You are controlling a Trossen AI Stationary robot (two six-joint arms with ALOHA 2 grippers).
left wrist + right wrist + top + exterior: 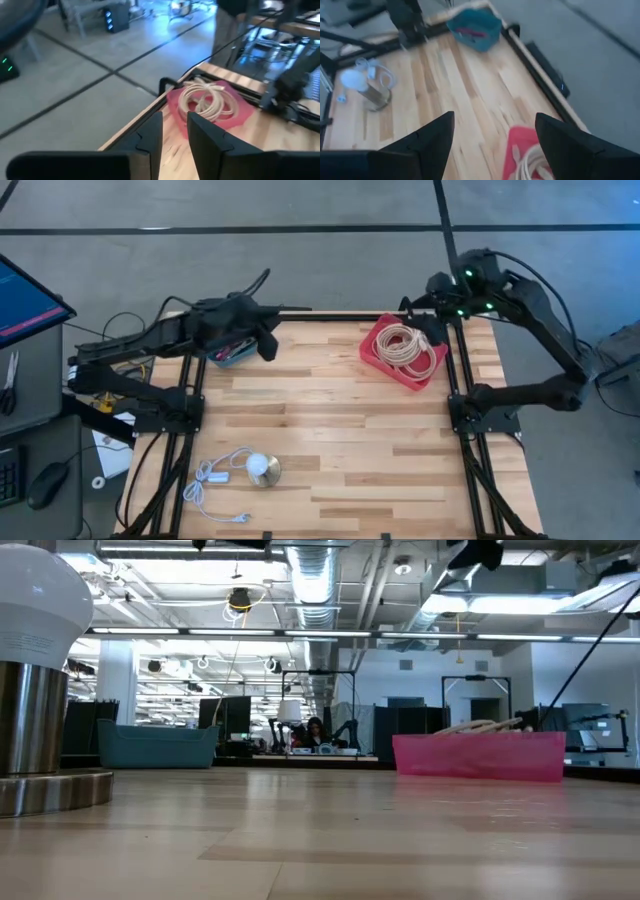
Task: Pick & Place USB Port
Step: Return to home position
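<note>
Your left arm [150, 345] and right arm [530, 300] sit at the bench's [330, 430] far corners, left jaws barely parted, right jaws wide, both empty, which reads as homing, since cream cables [408, 345] lie coiled in the pink bin [375, 358], though one white cable [215, 480] lies by the lamp [264, 469].

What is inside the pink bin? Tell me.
Coiled pale cables lie inside the pink bin, covering most of its floor. Their number is unclear; anything beneath them is hidden.

The table [340, 430] carries two bins, one pink bin [385, 368] and one blue bin [489, 24], one loose white cable [218, 474], one bulb-topped metal stand [264, 470] and coiled cables [408, 345] too tangled to count, flanked by two arms, one left arm [170, 335] and one right arm [540, 315].
</note>
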